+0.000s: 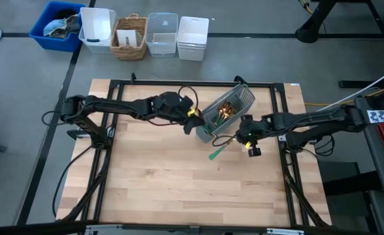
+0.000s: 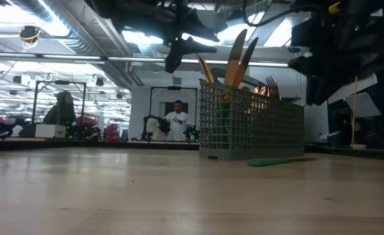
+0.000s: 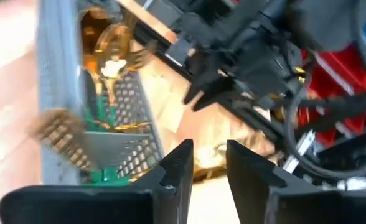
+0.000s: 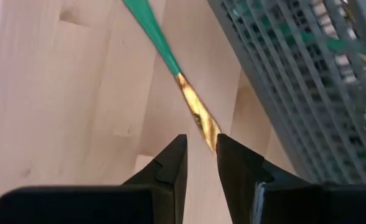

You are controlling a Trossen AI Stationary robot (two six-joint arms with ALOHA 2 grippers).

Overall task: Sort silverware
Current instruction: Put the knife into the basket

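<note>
Caddy (image 1: 234,104): grey wire mesh, upright on the worktop (image 1: 166,176) toward its far right part, set at a slant between the two arms.
Silverware (image 2: 234,55): most of it stands in the caddy, gold heads up, teal handles down among the mesh; forks (image 2: 270,88) show at one end.
Loose piece (image 1: 219,151): one teal-handled utensil lies flat on the worktop just beside the caddy's near side; its gold end (image 4: 198,118) points at the right gripper.
Right gripper (image 4: 201,152): well above the worktop next to the caddy; fingers a small way apart, the gold tip well below them; they do not grip it.
Left gripper (image 3: 208,158): at the caddy's left end, above the worktop; fingers part open with nothing between them.
Bins (image 1: 146,32): a row on the floor beyond the worktop.
Background: a person (image 2: 177,121) stands far off in the room.
</note>
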